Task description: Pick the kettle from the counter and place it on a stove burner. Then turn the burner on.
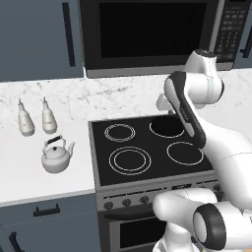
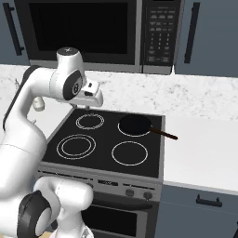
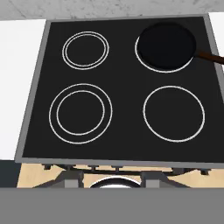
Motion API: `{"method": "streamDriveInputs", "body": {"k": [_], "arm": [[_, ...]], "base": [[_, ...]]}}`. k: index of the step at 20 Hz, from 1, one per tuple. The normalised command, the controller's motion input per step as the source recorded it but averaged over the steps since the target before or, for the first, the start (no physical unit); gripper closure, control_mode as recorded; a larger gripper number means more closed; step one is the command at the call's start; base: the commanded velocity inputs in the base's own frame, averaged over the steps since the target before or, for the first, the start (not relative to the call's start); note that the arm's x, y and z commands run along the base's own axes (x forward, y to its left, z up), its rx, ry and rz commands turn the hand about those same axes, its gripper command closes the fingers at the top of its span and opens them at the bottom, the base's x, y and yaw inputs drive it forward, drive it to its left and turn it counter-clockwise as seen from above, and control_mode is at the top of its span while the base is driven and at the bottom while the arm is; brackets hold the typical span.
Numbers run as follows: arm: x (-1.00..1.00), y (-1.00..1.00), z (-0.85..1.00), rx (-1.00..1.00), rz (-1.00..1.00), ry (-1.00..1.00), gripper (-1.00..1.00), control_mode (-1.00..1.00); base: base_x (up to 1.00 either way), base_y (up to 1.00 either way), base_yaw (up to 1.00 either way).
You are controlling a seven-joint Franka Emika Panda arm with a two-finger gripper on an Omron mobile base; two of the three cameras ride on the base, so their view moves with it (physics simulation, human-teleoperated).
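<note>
Nearest cam, lower edge of left base view: row of small dark stove knobs [image 1: 127, 202] on the grey steel oven front. Above them the black glass cooktop [image 1: 147, 172]. Front-left on it, the stove burner [image 1: 130, 160], biggest mark w/ two concentric white rings, bare. Frame left, the small squat silvery-white kettle w/ thin black arched handle [image 1: 56, 156] sits upright on the flat white counter, just beside the cooktop's left edge, untouched. Behind it two pale slim-necked bottles [image 1: 35, 119]. Upper right of the hand view, a black round frying pan w/ brown handle [image 3: 167, 45] covers the back burner.

White two-finger gripper [image 2: 95, 98] hangs high near the middle of the cooktop's front edge, well apart from kettle; fingers too dark/small at the hand view's bottom, can't tell if spread or closed.

Step, my read: pick not yet begun. Next calls for a swing toward frame left of left base view, descend over the kettle, grab at the handle arch.
</note>
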Motion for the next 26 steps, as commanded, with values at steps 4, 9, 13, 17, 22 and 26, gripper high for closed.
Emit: {"method": "streamDriveInputs", "body": {"k": [4,9,13,17,22,26], "arm": [[-0.23,0.09,-0.14,0.00,-0.03,0.00,-1.00,-1.00],[-0.27,0.28,-0.28,0.00,-0.03,-0.01,-1.00,-1.00],[-0.19,0.37,-0.23,0.00,-0.03,-0.02,-1.00,-1.00],[-0.03,0.48,-0.28,0.00,-0.05,-0.04,-1.00,-1.00],[0.00,0.42,-0.21,0.00,-0.05,-0.04,-1.00,-1.00],[0.07,0.28,-0.02,0.00,-0.04,-0.05,-1.00,-1.00]], "base": [[0.00,0.00,0.00],[0.00,0.00,0.00],[0.00,0.00,0.00],[0.00,0.00,0.00],[0.00,0.00,0.00],[0.00,0.00,0.00]]}}
